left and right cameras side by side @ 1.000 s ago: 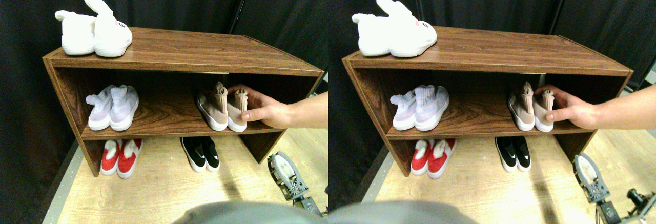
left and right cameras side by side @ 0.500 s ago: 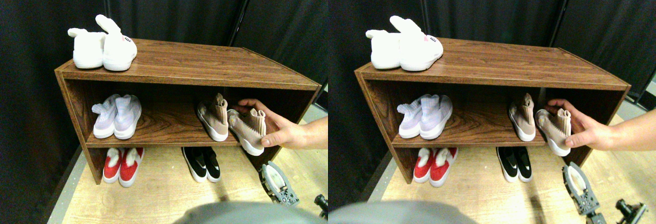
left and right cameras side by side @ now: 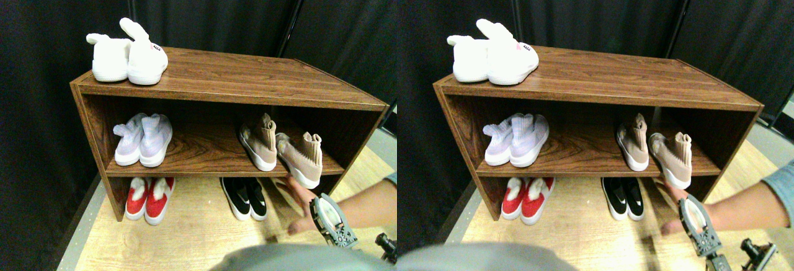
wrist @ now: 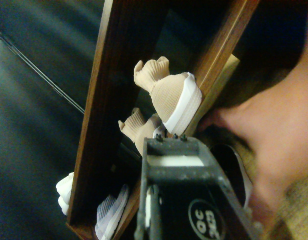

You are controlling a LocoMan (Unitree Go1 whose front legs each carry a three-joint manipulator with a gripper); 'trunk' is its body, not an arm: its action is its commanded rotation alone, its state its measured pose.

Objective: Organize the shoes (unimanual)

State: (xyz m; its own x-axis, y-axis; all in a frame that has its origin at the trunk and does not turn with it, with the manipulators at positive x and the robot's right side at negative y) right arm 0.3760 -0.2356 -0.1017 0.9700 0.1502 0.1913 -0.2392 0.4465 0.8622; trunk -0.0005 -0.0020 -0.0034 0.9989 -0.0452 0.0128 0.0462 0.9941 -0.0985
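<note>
Two tan knit shoes stand at the right of the middle shelf (left and right cameras side by side: 205,167). One tan shoe (left and right cameras side by side: 260,142) sits straight. The other tan shoe (left and right cameras side by side: 302,158) lies skewed, its white-soled heel hanging over the shelf's front edge; the wrist view shows this skewed tan shoe (wrist: 171,95) close ahead. Black slip-ons (left and right cameras side by side: 245,198) stand on the floor below. My right gripper (left and right cameras side by side: 332,221) hovers low at the right, in front of the shelf, holding nothing. A person's hand (left and right cameras side by side: 298,203) is just left of it, below the skewed shoe and not touching it.
White bunny slippers (left and right cameras side by side: 130,54) sit on the top board of the wooden rack. Lavender shoes (left and right cameras side by side: 142,139) fill the middle shelf's left, red shoes (left and right cameras side by side: 149,196) the floor beneath. The person's forearm (left and right cameras side by side: 366,206) crosses from the right. Dark curtains hang behind.
The hand has let go of the right tan shoe, leaving it skewed at the shelf edge, and has dropped down toward the floor beside my gripper. The camera shifted slightly.
</note>
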